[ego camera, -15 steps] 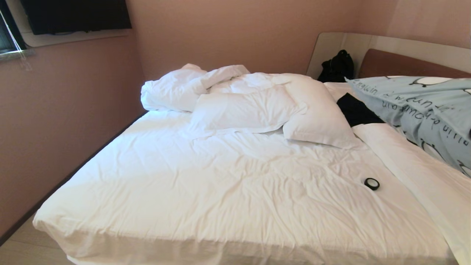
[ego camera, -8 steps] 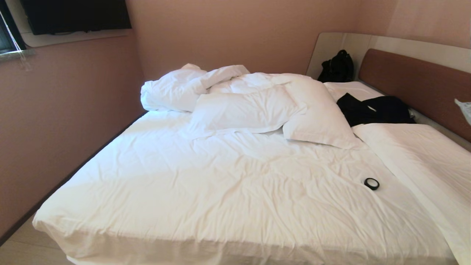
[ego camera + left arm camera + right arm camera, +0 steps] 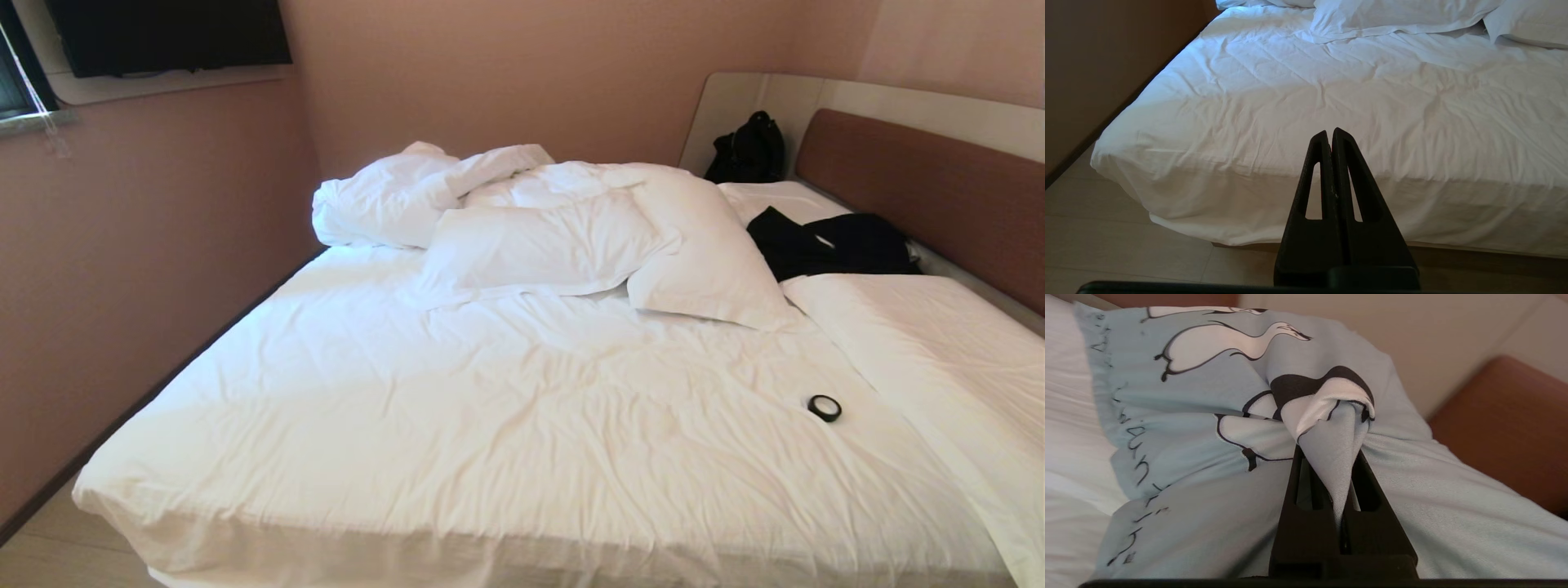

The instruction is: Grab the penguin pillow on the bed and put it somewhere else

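One pale blue penguin-print pillow (image 3: 1208, 428) hangs pinched in my right gripper (image 3: 1339, 490), off the brown headboard (image 3: 1506, 424) end of the wide white bed (image 3: 490, 425). I'm mid-carry; next, pick a drop spot. Left gripper (image 3: 1331, 136) closed, idle.

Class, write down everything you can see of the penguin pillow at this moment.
The penguin pillow is pale blue, soft woven-looking cloth, printed with black-and-white penguins and dark lettering near a flanged edge. It shows only in the right wrist view; the head view does not contain it. A fold of its cover is bunched and pinched in the shut right hand, so the cloth creases toward that grip. White bedding lies beside it and a brown headboard panel behind.
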`<state>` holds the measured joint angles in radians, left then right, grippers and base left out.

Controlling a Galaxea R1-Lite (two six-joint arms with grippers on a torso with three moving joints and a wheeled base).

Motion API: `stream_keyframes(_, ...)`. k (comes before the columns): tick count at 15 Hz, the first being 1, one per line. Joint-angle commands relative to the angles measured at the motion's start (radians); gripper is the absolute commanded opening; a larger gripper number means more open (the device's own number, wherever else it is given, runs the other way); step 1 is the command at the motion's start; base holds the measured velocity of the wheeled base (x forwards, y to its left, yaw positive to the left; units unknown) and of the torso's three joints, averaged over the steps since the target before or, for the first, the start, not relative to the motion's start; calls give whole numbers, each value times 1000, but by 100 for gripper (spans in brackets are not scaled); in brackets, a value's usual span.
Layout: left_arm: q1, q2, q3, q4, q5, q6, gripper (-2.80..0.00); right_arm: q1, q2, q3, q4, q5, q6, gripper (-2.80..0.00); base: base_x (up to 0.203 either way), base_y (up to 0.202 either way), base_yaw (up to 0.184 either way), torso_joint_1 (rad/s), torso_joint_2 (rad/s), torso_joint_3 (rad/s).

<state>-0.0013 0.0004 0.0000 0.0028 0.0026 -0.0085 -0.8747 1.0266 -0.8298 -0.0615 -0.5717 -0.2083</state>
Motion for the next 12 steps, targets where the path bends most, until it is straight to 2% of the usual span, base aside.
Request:
stream_keyframes(1, 0, 0, 2, 0, 0, -1, -280, -82, -36, 60, -1, -2, 3, -280, 0, 0, 0, 0, 0, 0)
stream_keyframes(6, 1, 0, 2, 0, 0, -1, -280, -278, 186, 70, -4, 80, 29, -280, 0, 0, 0, 0, 0, 0)
stream_keyframes(8, 0, 0, 2, 0, 0, -1, -280, -400, 325, 23, -7, 122, 53, -280, 0, 0, 0, 0, 0, 0)
stream_keyframes(10, 0, 0, 2, 0, 0, -1, -280, -547, 437, -52, -8, 203, 63, -280, 0, 0, 0, 0, 0, 0)
stream_keyframes(12, 0, 0, 2, 0, 0, -1, -280, -661, 495, -116, -9, 286, 44, -280, 0, 0, 0, 0, 0, 0)
